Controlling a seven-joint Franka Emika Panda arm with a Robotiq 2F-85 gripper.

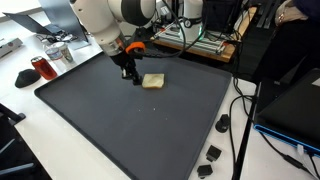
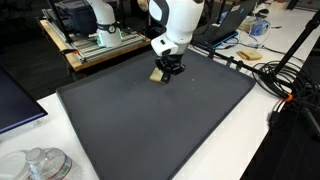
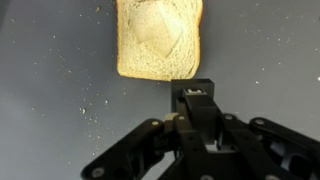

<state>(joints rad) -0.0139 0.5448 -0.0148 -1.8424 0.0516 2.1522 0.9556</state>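
dark grey flat mat is covering the white surface; lab room w/ wooden rack of electronics behind. robot gripper, jaws most likely closed on something, is standing just beside the square slice of white bread nr the mat's far edge. wrist view is showing crumbs; dark red container is showing in an exterior view only.

Slice of bread: a single pale, roughly square slice with a thin tan crust and a thin pale piece lying on its face. It lies flat and whole on the dark mat, toward one edge of it. Its nearest edge sits just beyond the tips of my gripper, whose fingers are slightly apart; I cannot tell whether they touch it.
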